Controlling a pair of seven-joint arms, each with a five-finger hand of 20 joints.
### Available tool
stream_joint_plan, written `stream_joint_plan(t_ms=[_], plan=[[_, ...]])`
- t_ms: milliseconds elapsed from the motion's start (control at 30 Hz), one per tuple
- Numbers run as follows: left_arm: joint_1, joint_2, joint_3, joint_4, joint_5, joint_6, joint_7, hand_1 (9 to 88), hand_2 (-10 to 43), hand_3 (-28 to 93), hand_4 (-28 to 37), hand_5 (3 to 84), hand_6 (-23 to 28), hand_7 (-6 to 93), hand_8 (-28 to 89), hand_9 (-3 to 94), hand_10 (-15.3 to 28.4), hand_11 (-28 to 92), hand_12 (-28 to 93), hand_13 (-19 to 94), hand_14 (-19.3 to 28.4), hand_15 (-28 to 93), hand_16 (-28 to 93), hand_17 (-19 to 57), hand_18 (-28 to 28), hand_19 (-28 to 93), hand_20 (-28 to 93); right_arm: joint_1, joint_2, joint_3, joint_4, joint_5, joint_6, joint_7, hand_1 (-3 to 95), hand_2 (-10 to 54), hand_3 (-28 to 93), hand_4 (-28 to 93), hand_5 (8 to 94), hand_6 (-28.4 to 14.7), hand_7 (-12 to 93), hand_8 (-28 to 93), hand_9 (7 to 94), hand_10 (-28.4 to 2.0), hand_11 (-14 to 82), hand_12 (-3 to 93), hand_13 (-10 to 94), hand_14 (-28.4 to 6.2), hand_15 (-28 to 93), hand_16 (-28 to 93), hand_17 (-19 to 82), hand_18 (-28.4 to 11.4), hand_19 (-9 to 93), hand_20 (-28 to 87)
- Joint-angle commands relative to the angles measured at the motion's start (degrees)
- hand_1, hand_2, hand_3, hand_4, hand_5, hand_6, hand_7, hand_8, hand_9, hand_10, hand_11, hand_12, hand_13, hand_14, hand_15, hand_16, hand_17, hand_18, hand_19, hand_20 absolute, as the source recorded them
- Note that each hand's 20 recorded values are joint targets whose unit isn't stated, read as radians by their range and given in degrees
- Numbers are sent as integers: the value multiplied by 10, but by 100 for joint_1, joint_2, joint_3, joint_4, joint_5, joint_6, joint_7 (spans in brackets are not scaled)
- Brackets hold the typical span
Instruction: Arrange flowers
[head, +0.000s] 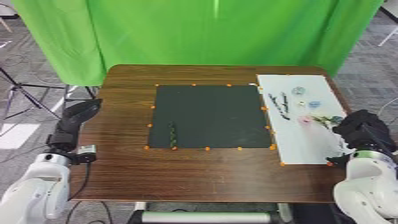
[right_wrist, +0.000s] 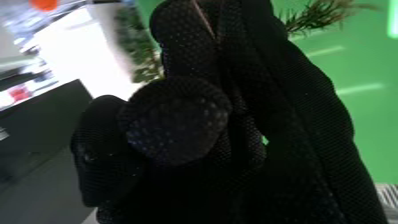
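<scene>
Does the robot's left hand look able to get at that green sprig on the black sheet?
Probably yes. The left hand is by the left edge of the table, the green sprig lies on that side of the black sheet, and nothing seems to stand between them.

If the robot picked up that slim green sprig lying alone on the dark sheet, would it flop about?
Probably not much: the green sprig lies nearly straight, which suggests a fairly stiff stem. It looks thin, so it is likely light and easy to nudge aside. Its bumpy outline hints that it would drag a little rather than roll freely.
</scene>
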Motion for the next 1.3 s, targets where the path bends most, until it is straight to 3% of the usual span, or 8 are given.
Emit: stream_joint_plan(t_ms=[33,233,667,767,900,1300], plan=[[75,93,-144,-84,5,-84,-111,278,5,651,-216,400,53,123,-72,354,124,173,92,271,133,63,-13,24,74,14,108,1298,-16,-1017,-341,451,-497,-391,659,-95,486,-146,772,-26,262,104,904,-109,288,289,937,-13,531,287,690,-67,932,381],[70,114,-151,-114,-79,-114,-131,277,6,651,-216,400,53,122,-71,353,124,171,92,270,133,62,-13,23,74,15,108,2177,-508,-2036,-72,741,-856,-590,668,-95,468,-130,778,-30,250,105,909,-117,285,276,937,-13,529,282,697,-60,931,365],[24,177,-151,-149,-19,-317,-209,274,9,649,-217,401,54,118,-69,355,126,172,92,268,134,62,-12,22,74,17,108,2616,-1501,-2920,661,1386,-1348,-542,674,-95,457,-119,786,-35,240,107,915,-123,272,269,937,-14,529,273,700,-58,929,353],[134,151,-267,-235,50,-433,-288,274,10,649,-217,402,53,119,-69,355,126,171,92,269,134,62,-12,22,74,17,108,2562,-1635,-3046,749,1523,-1468,-511,676,-95,456,-117,786,-36,239,108,914,-122,270,270,937,-14,530,272,701,-58,928,352],[205,165,-362,-274,65,-564,-385,271,9,649,-216,404,55,118,-68,353,125,167,93,266,136,61,-11,20,75,17,108,2638,-1792,-3240,877,1877,-1607,-488,676,-95,454,-114,785,-35,239,107,915,-121,265,275,937,-15,530,269,703,-57,928,350],[26,216,-214,-225,152,-703,-423,272,12,645,-213,406,56,114,-66,349,123,161,96,262,138,59,-9,19,75,15,107,3041,-2190,-3641,1223,1788,-1494,-652,678,-95,449,-112,782,-36,239,105,915,-121,255,279,937,-15,530,266,704,-58,926,347]])
